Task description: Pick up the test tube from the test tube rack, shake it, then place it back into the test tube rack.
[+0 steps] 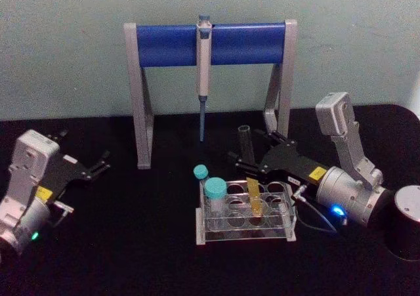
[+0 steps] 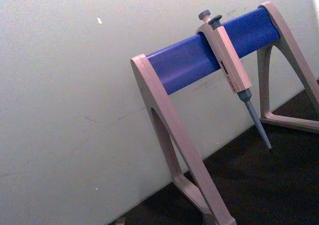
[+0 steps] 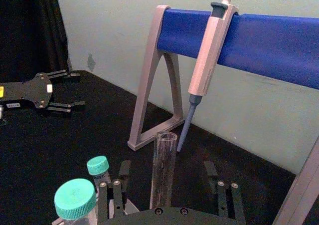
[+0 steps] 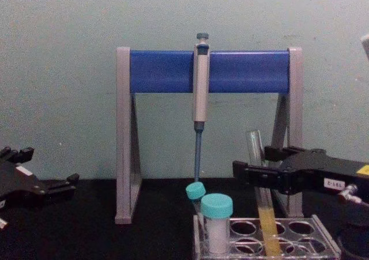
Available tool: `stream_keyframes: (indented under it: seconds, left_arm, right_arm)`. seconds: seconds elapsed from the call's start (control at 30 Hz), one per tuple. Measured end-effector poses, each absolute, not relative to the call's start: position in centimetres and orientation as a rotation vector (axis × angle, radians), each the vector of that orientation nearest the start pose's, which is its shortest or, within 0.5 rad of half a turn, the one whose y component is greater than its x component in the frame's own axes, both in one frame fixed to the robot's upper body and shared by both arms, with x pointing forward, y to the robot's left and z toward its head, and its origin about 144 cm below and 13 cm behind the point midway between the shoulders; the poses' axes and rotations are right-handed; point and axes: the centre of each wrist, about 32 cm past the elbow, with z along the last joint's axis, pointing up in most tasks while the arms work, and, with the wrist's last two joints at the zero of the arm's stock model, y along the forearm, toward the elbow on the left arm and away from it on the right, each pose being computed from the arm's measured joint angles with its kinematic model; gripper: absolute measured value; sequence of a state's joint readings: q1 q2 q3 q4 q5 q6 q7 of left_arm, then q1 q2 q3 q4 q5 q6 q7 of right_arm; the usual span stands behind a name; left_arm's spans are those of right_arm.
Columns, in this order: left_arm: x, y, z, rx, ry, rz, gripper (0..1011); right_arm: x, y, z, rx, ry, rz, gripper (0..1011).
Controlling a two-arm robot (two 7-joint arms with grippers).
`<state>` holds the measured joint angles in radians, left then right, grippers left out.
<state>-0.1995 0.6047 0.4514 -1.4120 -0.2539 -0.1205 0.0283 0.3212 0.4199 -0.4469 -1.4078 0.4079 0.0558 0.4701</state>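
Right wrist view: test tube (image 3: 164, 155), bottom behind right gripper (image 3: 167, 171)

From my end I count one test tube (image 4: 266, 219), two teal-capped tubes (image 4: 217, 225), one rack (image 1: 246, 234), one pipette (image 4: 200, 84) and one stand (image 4: 167, 71) on the worktop (image 1: 131, 243), plus two grippers: left gripper (image 3: 74, 89), right gripper (image 3: 168, 190).

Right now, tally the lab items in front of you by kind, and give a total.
Long clear glass test tube with yellow-orange liquid: 1
Short teal-capped tubes: 2
Clear plastic test tube rack: 1
Grey-blue pipette: 1
Grey-and-blue pipette stand: 1
Total: 6
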Motion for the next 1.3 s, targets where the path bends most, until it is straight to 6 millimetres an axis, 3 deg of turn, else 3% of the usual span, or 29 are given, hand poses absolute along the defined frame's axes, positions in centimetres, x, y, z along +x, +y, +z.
stream_keyframes:
  seconds: [0.23,0.7,0.8,1.3]
  left_arm:
    - [48.86,30.97,113.98,0.304,-0.285,1.248,1001]
    - [48.86,30.96,113.98,0.304,-0.285,1.248,1001]
    - [48.86,30.97,113.98,0.304,-0.285,1.248,1001]
    - [48.86,30.97,113.98,0.304,-0.285,1.248,1001]
  right_arm:
    - [52.62,-24.28,117.48,-0.131,-0.004,-0.772,758]
    - [52.62,-24.29,117.48,-0.131,-0.004,-0.772,274]
    - [52.62,-24.28,117.49,-0.13,-0.004,-0.772,232]
    - [52.62,-24.28,117.48,-0.13,-0.004,-0.772,232]
